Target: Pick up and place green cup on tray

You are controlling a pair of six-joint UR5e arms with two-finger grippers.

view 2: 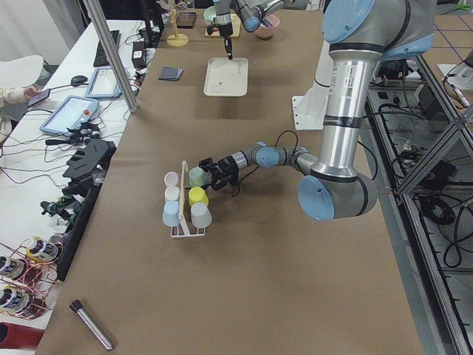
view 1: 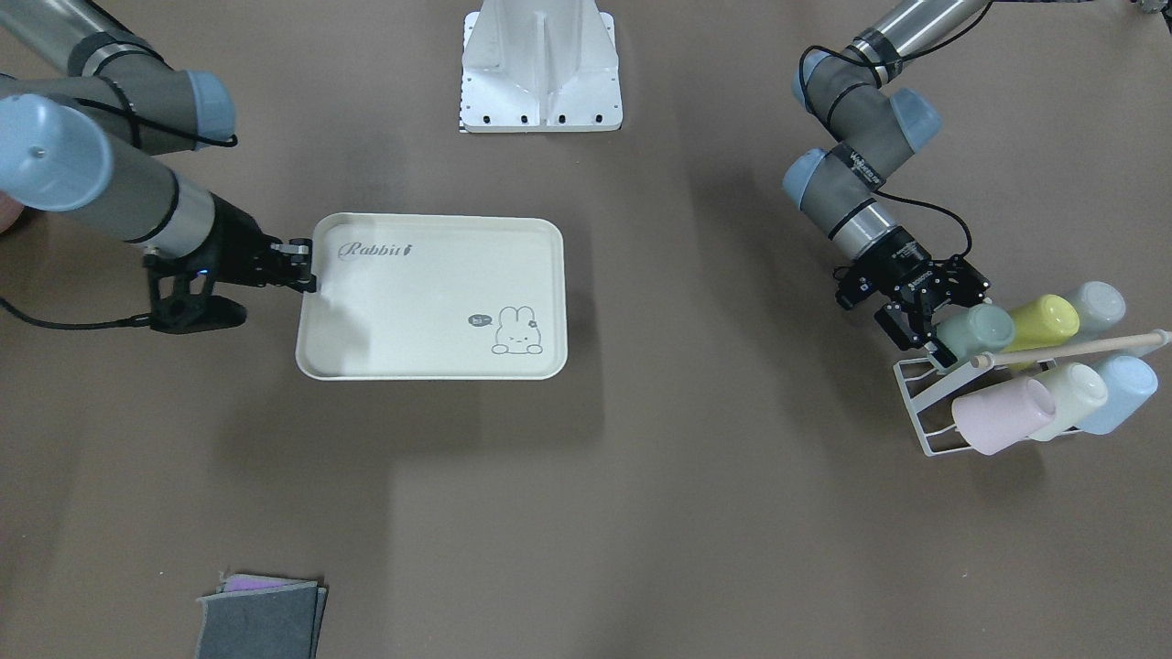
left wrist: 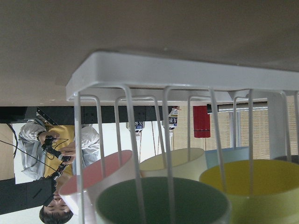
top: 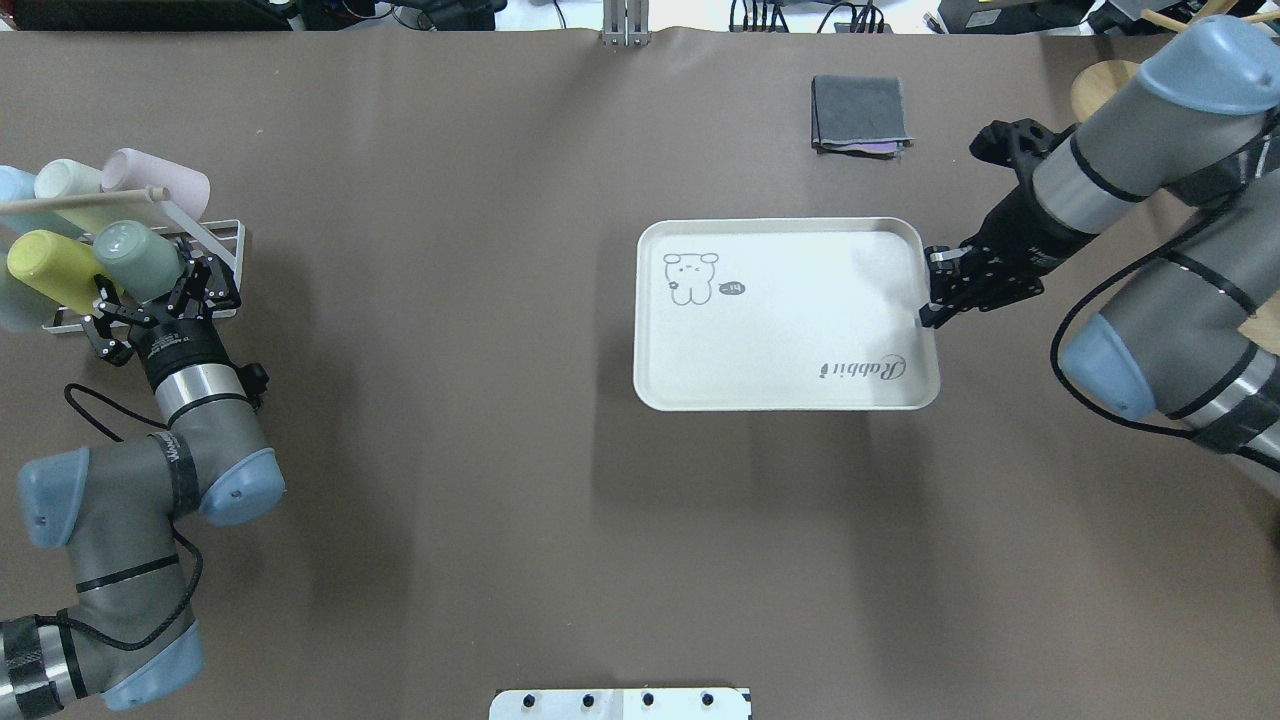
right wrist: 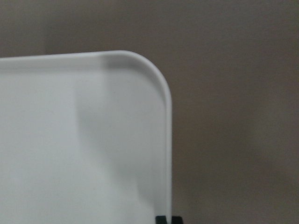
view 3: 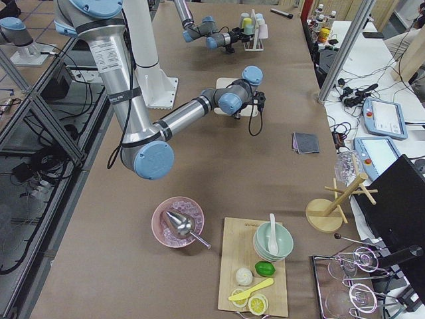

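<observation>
The green cup sits upside down in a white wire rack among other cups. It also shows in the overhead view and, mouth towards the camera behind the rack wires, in the left wrist view. My left gripper is open, its fingers spread on either side of the cup's mouth end. The cream tray with the "Rabbit" script is held up above the table. My right gripper is shut on the tray's short edge, and the tray's rim runs into its fingertips in the right wrist view.
The rack also holds a yellow cup, a pink cup, a pale cup and a blue cup under a wooden dowel. Folded grey cloths lie beyond the tray. The white robot base stands at the table's edge.
</observation>
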